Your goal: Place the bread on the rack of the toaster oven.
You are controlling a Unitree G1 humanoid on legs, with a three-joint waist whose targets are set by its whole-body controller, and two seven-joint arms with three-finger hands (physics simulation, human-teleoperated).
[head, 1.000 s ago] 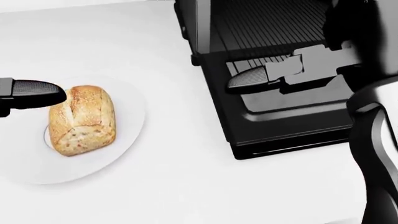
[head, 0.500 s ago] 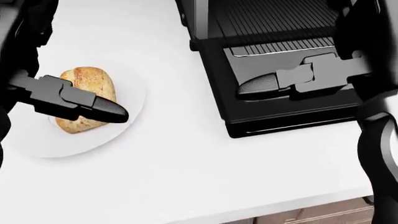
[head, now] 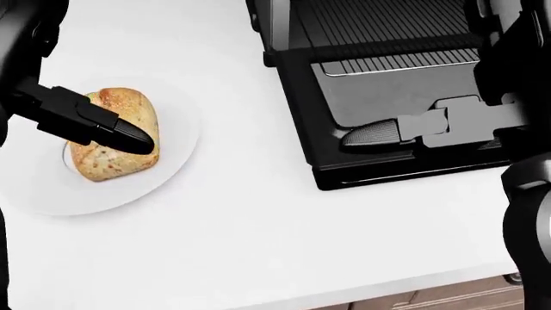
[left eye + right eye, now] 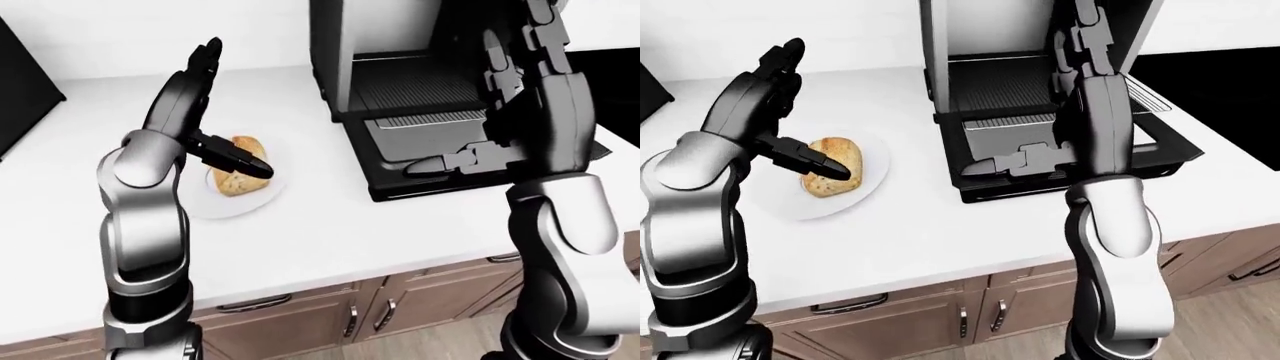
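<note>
A golden bread loaf [image 3: 116, 139] lies on a white plate [image 3: 168, 174] at the left of the head view. The black toaster oven [image 4: 400, 45] stands open, its door [image 3: 392, 97] folded down flat and its ribbed rack [image 3: 379, 22] inside at the top. My left hand [image 4: 225, 112] is open above the plate, with its fingers [image 4: 200, 67] raised. Its thumb [image 3: 95, 123] crosses over the loaf's left side, and I cannot tell whether it touches. My right hand [image 4: 480, 90] is open over the oven door, fingers up, thumb [image 3: 379, 135] pointing left.
The white counter [image 3: 258, 232] ends at an edge near the bottom of the head view, with wooden cabinet doors [image 4: 300, 315] below. A black appliance [image 4: 20, 90] stands at far left. A black stove top [image 4: 1220, 82] lies right of the oven.
The view shifted downward early on, so the camera moved. My left thumb swung in from the left over the loaf, then drew back up-left slightly. My right thumb slid lower on the door.
</note>
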